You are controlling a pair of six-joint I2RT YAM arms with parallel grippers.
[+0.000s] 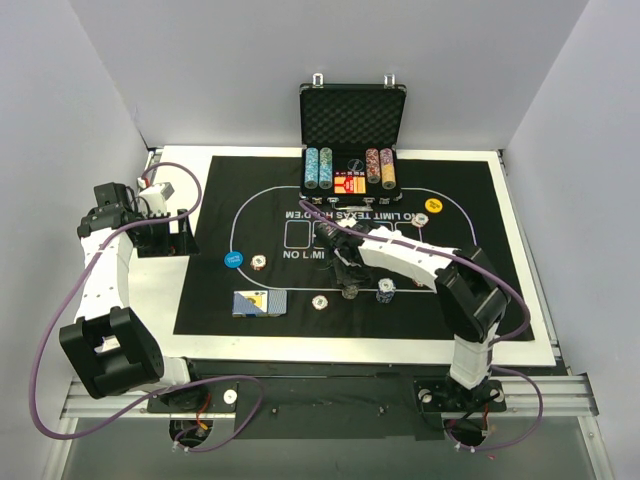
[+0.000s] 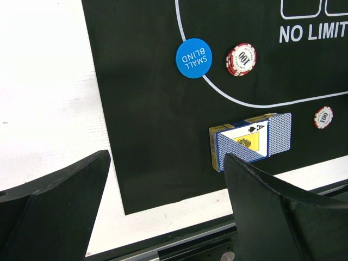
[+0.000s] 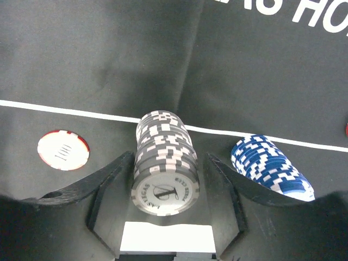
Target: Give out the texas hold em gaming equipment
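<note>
Squarely between the two dark fingers point(image 3: 109, 176) of the right pincer point(image 3: 168, 157) stands a grey-and-white striped stack of poker chips point(image 3: 165, 149), upright on the black mat point(image 3: 109, 65) printed with white lines and lettering. The fingers flank the stack closely on both sides. Whether they actually press on it I cannot tell. Just outside one finger sits a blue-and-white striped stack of poker chips point(image 3: 269, 163), and outside the other finger, a little apart, a single red-and-white chip point(image 3: 63, 149) lies flat.

From above, the right pincer point(image 1: 349, 278) hangs over the middle of the mat, with the grey stack point(image 1: 349, 291) under it and the blue stack point(image 1: 386, 291) beside it.

The left pincer point(image 2: 167, 157) is spread wide and holds nothing, hovering over the near left edge of the mat where it meets the white table point(image 2: 43, 109). A blue-backed deck of playing cards point(image 2: 250, 140), an ace of spades showing on top, lies on the mat just past the tip of one finger. Further off are a round blue disc point(image 2: 193, 57) marked SMALL BLIND and another red-and-white chip point(image 2: 241, 59) beside it.

A round yellow disc point(image 1: 433, 205) lies toward the far right of the mat. A black foam-lined case point(image 1: 352, 115) stands open at the far edge, with rows of chips in it.
</note>
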